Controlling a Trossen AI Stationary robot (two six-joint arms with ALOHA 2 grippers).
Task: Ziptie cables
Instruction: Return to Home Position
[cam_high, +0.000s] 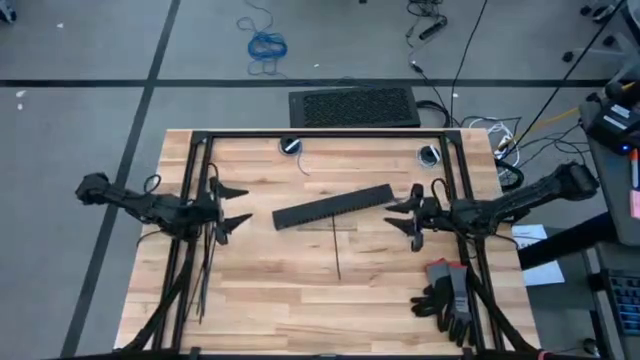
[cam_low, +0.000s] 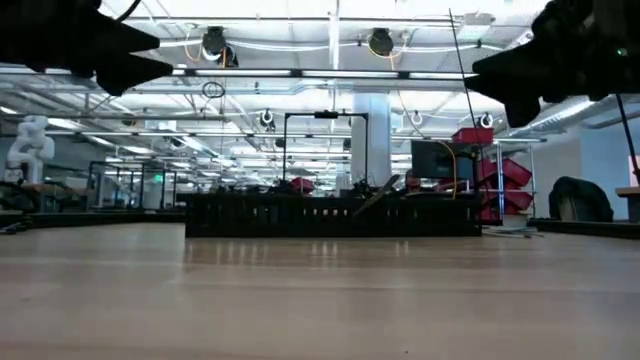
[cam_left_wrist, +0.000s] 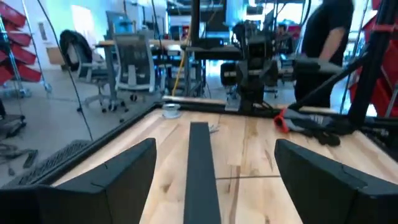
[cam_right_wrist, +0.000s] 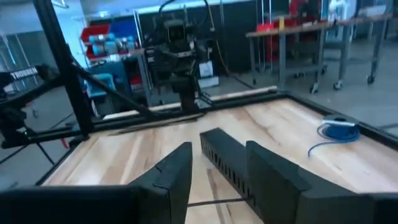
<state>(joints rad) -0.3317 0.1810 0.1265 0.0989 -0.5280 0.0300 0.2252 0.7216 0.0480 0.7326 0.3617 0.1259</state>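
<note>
High view, arms either side of the wooden table (cam_high: 300, 300): left gripper (cam_high: 248, 204) at centre-left, right gripper (cam_high: 390, 214) at centre-right. Each has its fingers spread wide w/ nothing between them. At frame centre, slightly tilted, lies the black cable duct (cam_high: 335, 205), which looks closed and is apart from both grippers.

To bring the arms home well, I judge I should lift first, then pull back. I'd keep both sets of fingers apart and go slow enough that no tip clips the duct. The right gripper sits just beside the duct's right end, so that arm needs the most care.

One ziptie (cam_high: 337, 252), a very thin straight dark strip, sticks out of the duct's side above the wood, running toward the bottom of frame. Right wrist view shows what is prob. the same strip as a fine line low between that arm's fingers (cam_right_wrist: 168, 180).

A coiled blue cable is visible in the right wrist view, near the table's far edge. I can't see any tie on it. Work gloves (cam_high: 448, 292) lie lower right, clear of both arms.
</note>
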